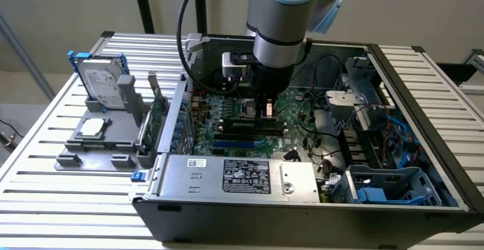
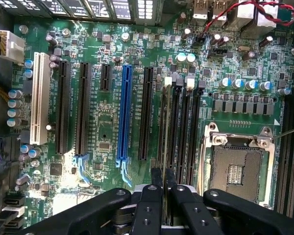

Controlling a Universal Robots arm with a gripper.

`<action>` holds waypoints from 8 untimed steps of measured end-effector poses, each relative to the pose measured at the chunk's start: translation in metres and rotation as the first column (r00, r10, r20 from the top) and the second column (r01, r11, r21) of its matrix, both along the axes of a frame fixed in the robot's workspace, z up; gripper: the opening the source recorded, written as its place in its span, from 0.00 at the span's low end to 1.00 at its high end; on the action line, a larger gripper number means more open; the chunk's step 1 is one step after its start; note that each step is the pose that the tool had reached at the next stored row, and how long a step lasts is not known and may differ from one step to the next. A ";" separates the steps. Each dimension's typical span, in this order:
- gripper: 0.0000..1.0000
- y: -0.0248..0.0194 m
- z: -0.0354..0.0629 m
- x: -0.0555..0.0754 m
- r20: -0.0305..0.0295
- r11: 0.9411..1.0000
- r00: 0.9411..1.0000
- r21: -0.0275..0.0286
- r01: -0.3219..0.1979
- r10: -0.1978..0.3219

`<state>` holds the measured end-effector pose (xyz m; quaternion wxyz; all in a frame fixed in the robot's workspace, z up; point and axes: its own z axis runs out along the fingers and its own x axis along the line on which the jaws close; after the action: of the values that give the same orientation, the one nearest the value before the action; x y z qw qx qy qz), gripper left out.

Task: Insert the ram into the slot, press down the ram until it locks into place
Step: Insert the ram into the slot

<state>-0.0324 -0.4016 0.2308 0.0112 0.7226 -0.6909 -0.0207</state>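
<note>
Slatted metal table carries an open computer case. Arm reaches down into it over the green motherboard. Gripper sits low at the black memory slots, jaws drawn close, pinching the ram by its thin top edge. Ram stands on edge in a slot, running straight out from between the jaws. Blue slot lies to one side of the jaws, CPU socket to the other.

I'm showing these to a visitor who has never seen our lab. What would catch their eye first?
Most likely the grey robot arm reaching down into the open computer case on the slatted table, its gripper low over the green motherboard. In the wrist view, a bright blue slot stands out among black ones, with the empty processor socket beside the memory sockets.
</note>
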 end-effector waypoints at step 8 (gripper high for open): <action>0.14 0.0000 -0.0007 0.003 -0.007 1.000 1.000 0.000 0.000 0.000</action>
<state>-0.0298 -0.4015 0.2302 0.0135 0.7225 -0.6909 -0.0231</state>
